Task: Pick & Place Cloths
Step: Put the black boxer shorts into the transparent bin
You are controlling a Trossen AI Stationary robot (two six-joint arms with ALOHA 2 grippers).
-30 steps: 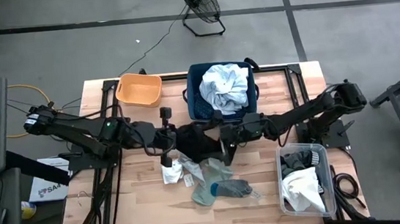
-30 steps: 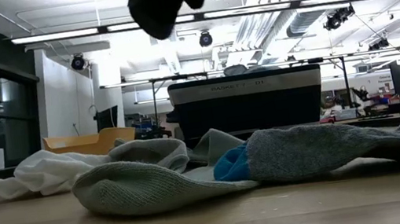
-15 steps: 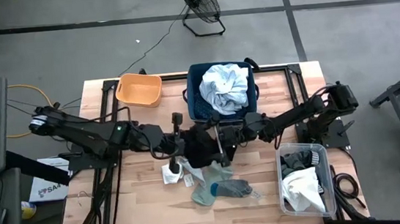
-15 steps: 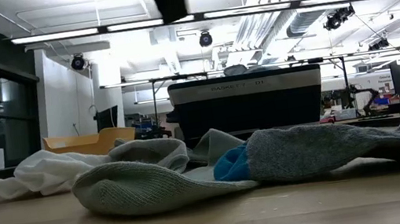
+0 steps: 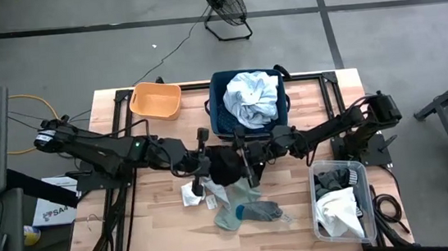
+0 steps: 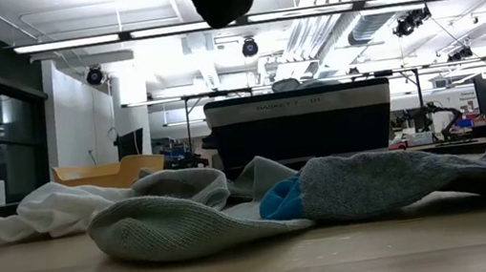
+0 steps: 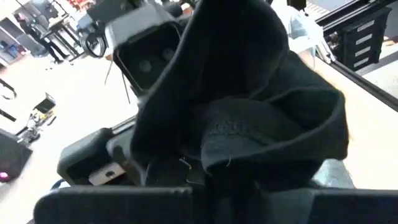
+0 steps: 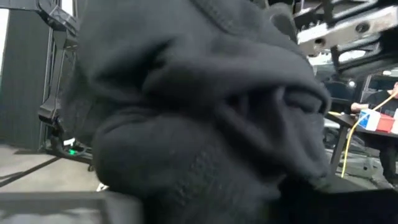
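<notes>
Both arms have shifted only slightly at mid-counter since a second ago, the right gripper (image 5: 243, 156) closing in on the black garment (image 5: 224, 163) held aloft between them. Left gripper (image 5: 203, 160): pinching that garment, lifted off the counter (image 5: 168, 230). Right gripper: touching the same bundle from the opposite side; fingers half open; whether they are moving cannot be told. Grey-green socks (image 6: 328, 191) and white piece (image 6: 51, 208): lying on the counter below. Pale shirt (image 5: 252, 96): in the navy bin (image 5: 220, 113).

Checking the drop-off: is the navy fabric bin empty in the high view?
No, a pale blue-white shirt lies crumpled inside the navy fabric bin, filling most of it.
</notes>
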